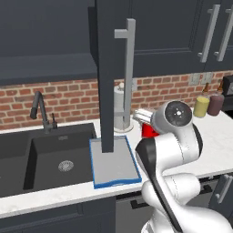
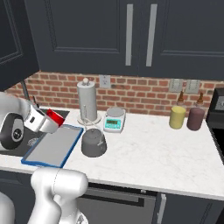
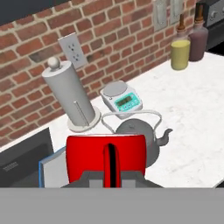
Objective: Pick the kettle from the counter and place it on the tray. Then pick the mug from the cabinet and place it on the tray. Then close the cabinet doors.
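My gripper [image 2: 45,120] is shut on the red mug [image 2: 55,116], holding it tilted in the air above the far right corner of the blue-rimmed grey tray [image 2: 51,148]. In the hand view the mug [image 3: 87,157] sits right in front of the camera, with its handle gripped between the two grey fingers. The dark grey kettle [image 2: 93,142] stands upright on the white counter [image 2: 148,155] just right of the tray, off its rim. One navy cabinet door [image 1: 110,68] hangs open over the tray [image 1: 113,166], its silver bar handle [image 1: 129,63] facing me.
A white paper-towel roll [image 2: 86,100] and a small scale [image 2: 114,120] stand behind the kettle by the brick wall. A yellow bottle [image 2: 177,117] and a dark bottle [image 2: 195,118] stand at the far right. The black sink [image 1: 50,161] with its faucet [image 1: 41,109] lies left of the tray.
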Robot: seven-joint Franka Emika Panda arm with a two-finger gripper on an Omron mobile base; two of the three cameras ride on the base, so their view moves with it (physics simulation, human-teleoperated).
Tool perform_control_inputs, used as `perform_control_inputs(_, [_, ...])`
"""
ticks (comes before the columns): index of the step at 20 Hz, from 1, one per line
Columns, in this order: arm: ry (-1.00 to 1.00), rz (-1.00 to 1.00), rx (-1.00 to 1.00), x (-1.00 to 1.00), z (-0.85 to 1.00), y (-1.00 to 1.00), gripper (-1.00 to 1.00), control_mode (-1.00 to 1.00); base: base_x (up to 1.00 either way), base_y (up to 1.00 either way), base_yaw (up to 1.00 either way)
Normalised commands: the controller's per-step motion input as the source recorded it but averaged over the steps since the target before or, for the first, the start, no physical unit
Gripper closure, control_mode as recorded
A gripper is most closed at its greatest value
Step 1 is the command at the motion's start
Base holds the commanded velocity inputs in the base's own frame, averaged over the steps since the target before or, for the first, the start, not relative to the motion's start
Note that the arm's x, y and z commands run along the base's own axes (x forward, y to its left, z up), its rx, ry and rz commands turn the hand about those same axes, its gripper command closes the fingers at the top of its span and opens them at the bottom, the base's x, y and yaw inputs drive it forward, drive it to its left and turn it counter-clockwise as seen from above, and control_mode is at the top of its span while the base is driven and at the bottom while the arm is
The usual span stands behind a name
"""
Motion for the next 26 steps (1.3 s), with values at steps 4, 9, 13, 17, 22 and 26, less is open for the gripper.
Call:
perform_control_inputs(4, [-0.02, 0.06, 0.00, 0.53, -0.61, 0.07, 1.00, -1.00, 0.00, 0.00, 0.00])
perform_control_inputs(9, [-0.08, 0.02, 0.00, 0.41, -0.53, 0.18, 1.00, -1.00, 0.00, 0.00, 0.00])
perform_control_inputs(13, [-0.12, 0.00, 0.00, 0.15, -0.44, 0.31, 1.00, -1.00, 0.00, 0.00, 0.00])
perform_control_inputs(17, [-0.16, 0.00, 0.00, 0.10, -0.50, 0.27, 1.00, -1.00, 0.00, 0.00, 0.00])
perform_control_inputs(22, [-0.18, 0.00, 0.00, 0.10, -0.58, 0.10, 1.00, -1.00, 0.00, 0.00, 0.00])
perform_control_inputs(26, [-0.16, 0.00, -0.02, 0.04, -0.56, 0.06, 1.00, -1.00, 0.00, 0.00, 0.00])
